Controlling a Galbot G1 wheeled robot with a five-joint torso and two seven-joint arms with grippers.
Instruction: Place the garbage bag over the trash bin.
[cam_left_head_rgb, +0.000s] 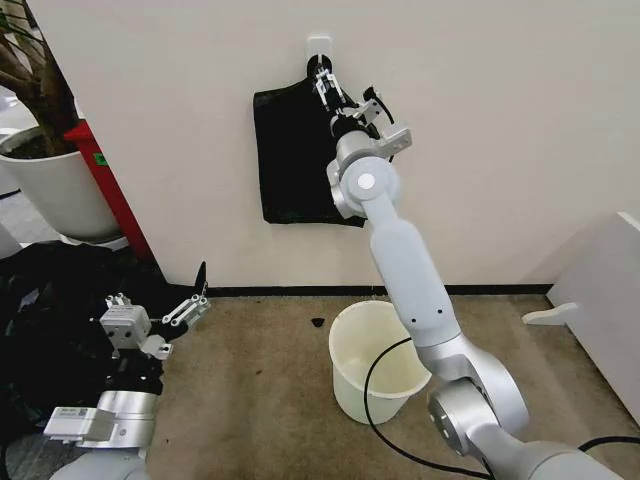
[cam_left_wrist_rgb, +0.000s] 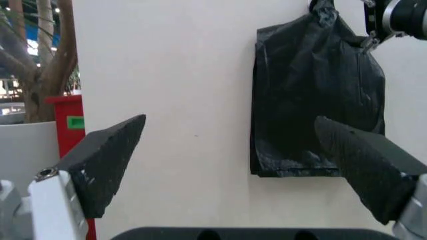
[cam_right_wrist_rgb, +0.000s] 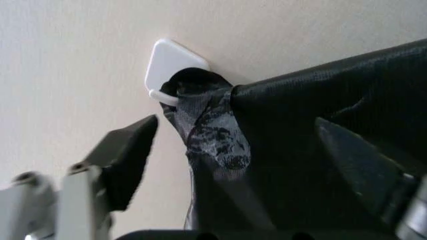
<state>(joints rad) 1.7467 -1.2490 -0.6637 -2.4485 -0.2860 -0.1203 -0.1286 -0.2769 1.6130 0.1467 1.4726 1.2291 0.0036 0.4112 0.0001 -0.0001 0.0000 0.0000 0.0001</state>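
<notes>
Reaching up to the wall hook (cam_right_wrist_rgb: 175, 67), my right gripper (cam_right_wrist_rgb: 230, 165) is spread wide around the garbage bag's (cam_left_head_rgb: 292, 160) twisted handle loop, gripping nothing yet. Tugging sideways could tear the thin plastic. My left gripper (cam_left_head_rgb: 165, 318) waits released (low, near the floor), trash bin (cam_left_head_rgb: 375, 362) off to its right.

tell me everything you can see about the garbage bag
The garbage bag is thin, glossy black plastic, wrinkled, hanging flat against the pale wall. Its twisted handle loops over a small white hook. The bottom edge hangs free above the baseboard, up and to the left of the trash bin. The right gripper is open at the handle, fingers either side; contact can't be told.
</notes>
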